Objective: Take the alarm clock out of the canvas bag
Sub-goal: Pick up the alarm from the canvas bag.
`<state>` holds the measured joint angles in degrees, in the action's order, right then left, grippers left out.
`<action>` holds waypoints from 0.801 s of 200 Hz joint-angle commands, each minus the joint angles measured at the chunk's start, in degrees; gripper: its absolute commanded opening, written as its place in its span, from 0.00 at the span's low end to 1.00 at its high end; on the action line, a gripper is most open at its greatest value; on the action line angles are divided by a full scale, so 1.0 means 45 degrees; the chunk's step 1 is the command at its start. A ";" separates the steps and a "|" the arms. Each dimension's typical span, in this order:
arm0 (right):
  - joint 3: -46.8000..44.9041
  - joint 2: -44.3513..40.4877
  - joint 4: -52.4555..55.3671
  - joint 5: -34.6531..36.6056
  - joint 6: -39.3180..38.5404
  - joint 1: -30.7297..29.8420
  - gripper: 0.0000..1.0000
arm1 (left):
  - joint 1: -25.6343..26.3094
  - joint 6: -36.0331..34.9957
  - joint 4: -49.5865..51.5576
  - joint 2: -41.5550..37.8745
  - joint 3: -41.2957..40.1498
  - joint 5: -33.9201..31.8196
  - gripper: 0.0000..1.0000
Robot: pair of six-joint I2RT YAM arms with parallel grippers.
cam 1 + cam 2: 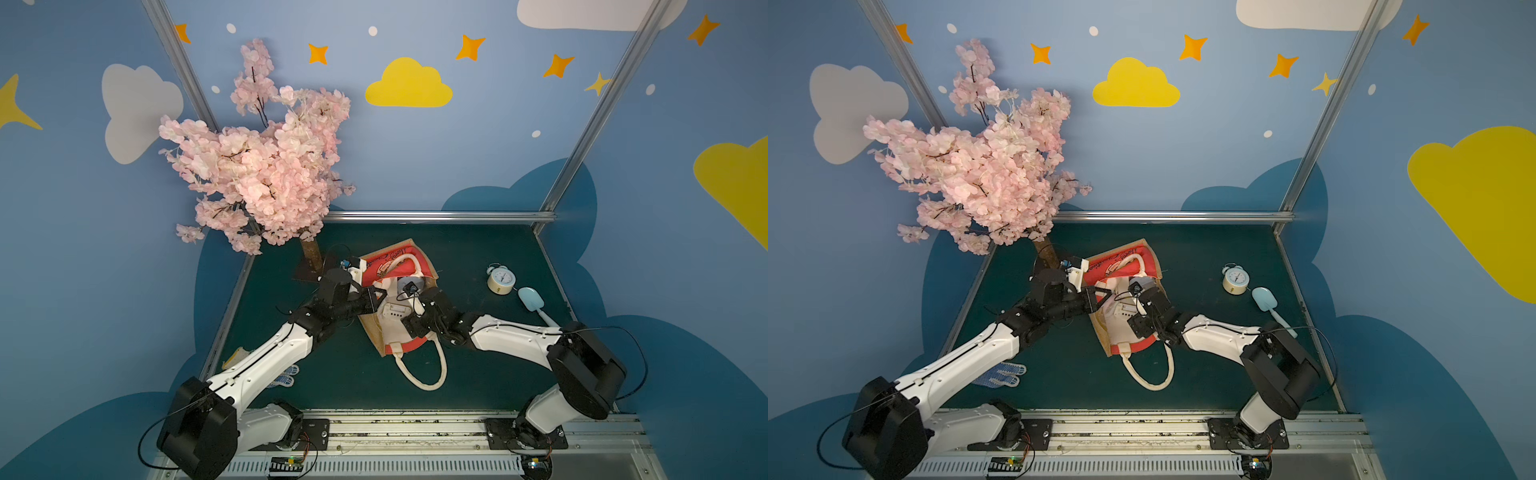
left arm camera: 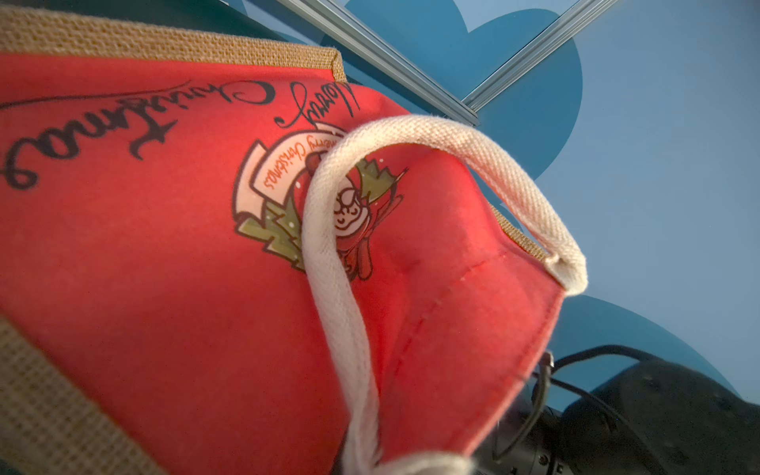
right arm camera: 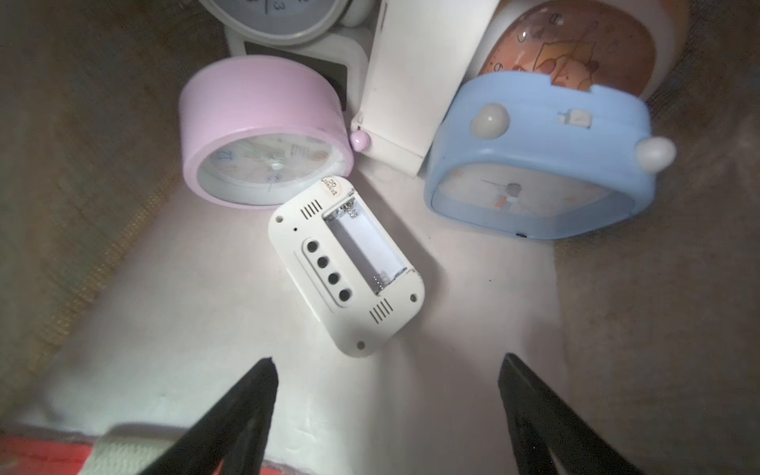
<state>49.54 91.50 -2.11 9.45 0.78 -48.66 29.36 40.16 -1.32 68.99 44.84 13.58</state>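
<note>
The canvas bag [image 1: 409,255] [image 1: 1142,254] lies mid-table with its mouth spread open, red panel and cream lining showing. My left gripper [image 1: 380,296] is shut on the bag's cream handle [image 2: 341,329] at the rim and holds that side up. Its jaws are hidden behind the cloth in the left wrist view. My right gripper [image 3: 387,360] stands open at the bag's mouth with nothing between its fingers. Just beyond its tips a white rectangular alarm clock [image 3: 345,267] lies back up. Behind that are a pink round clock [image 3: 263,135], a blue squarish clock [image 3: 538,164] and an orange-faced clock [image 3: 575,45].
A cream twin-bell clock [image 1: 500,280] stands on the green mat right of the bag, with a pale blue scoop [image 1: 530,299] beside it. A pink blossom tree [image 1: 266,166] rises at the back left. A dotted glove [image 1: 1000,374] lies under the left arm. The bag's other handle [image 1: 422,374] trails toward the front.
</note>
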 commanded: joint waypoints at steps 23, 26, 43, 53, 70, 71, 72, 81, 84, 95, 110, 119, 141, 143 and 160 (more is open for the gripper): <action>0.1062 0.0890 0.0926 -0.0136 -0.0403 0.0260 0.86 | -0.0155 -0.0145 0.0235 -0.0250 -0.0251 0.0196 0.10; 0.1052 0.0895 0.0873 -0.0166 -0.0394 0.0281 0.86 | -0.0158 -0.0152 0.0235 -0.0265 -0.0257 0.0198 0.10; 0.1095 0.0982 0.0735 -0.0579 -0.0312 0.0457 0.87 | -0.0168 -0.0160 0.0235 -0.0306 -0.0264 0.0222 0.10; 0.1190 0.1070 0.0754 -0.0832 -0.0404 0.0466 0.87 | -0.0178 -0.0154 0.0235 -0.0302 -0.0274 0.0206 0.10; 0.1415 0.1297 0.0835 -0.1400 -0.0848 0.0446 0.88 | -0.0193 -0.0154 0.0235 -0.0302 -0.0276 0.0208 0.10; 0.1433 0.1311 0.0837 -0.1418 -0.0871 0.0445 0.88 | -0.0185 -0.0155 0.0235 -0.0297 -0.0267 0.0216 0.10; 0.1443 0.1328 0.0848 -0.1447 -0.0913 0.0444 0.88 | -0.0191 -0.0145 0.0235 -0.0295 -0.0262 0.0210 0.10; 0.1615 0.1502 0.1037 -0.1639 -0.1096 0.0458 0.88 | -0.0212 -0.0152 0.0235 -0.0289 -0.0261 0.0242 0.10; 0.1692 0.1551 0.1109 -0.1689 -0.1172 0.0455 0.88 | -0.0214 -0.0140 0.0235 -0.0307 -0.0268 0.0257 0.10; 0.1881 0.1719 0.1241 -0.1957 -0.1351 0.0481 0.88 | -0.0216 -0.0135 0.0279 -0.0321 -0.0271 0.0250 0.10; 0.2126 0.1900 0.1411 -0.2337 -0.1615 0.0588 0.89 | -0.0236 -0.0133 0.0294 -0.0373 -0.0286 0.0202 0.10; 0.2328 0.2063 0.1651 -0.2538 -0.1732 0.0657 0.89 | -0.0238 -0.0136 0.0294 -0.0428 -0.0316 0.0169 0.10; 0.2810 0.2469 0.2081 -0.2745 -0.1938 0.0867 0.89 | -0.0255 -0.0155 0.0311 -0.0484 -0.0322 0.0165 0.10; 0.2827 0.2500 0.2088 -0.2770 -0.1937 0.0901 0.90 | -0.0256 -0.0155 0.0313 -0.0482 -0.0317 0.0160 0.10; 0.2884 0.2662 0.1919 -0.2804 -0.1940 0.1029 0.90 | -0.0259 -0.0170 0.0367 -0.0481 -0.0312 0.0162 0.10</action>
<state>60.99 102.17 4.78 -1.34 -6.57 -45.43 28.58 40.07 -1.08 68.01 44.34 14.35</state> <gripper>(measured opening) 0.896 0.106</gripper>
